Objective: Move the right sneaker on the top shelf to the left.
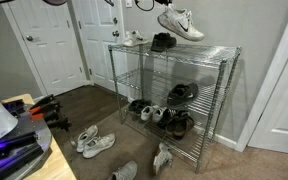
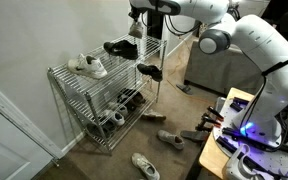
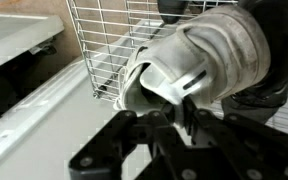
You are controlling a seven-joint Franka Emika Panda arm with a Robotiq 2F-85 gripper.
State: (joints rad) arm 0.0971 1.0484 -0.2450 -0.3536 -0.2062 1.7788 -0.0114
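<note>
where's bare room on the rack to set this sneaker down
Bare: the top shelf right of the black sneaker, and the middle tier left of its black shoe. Crowded: the top's left end by the small white shoe, and the bottom tier.

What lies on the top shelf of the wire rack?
A smaller white shoe and a black sneaker. The right sneaker hangs above, held by the gripper. Nothing looks covered.
</note>
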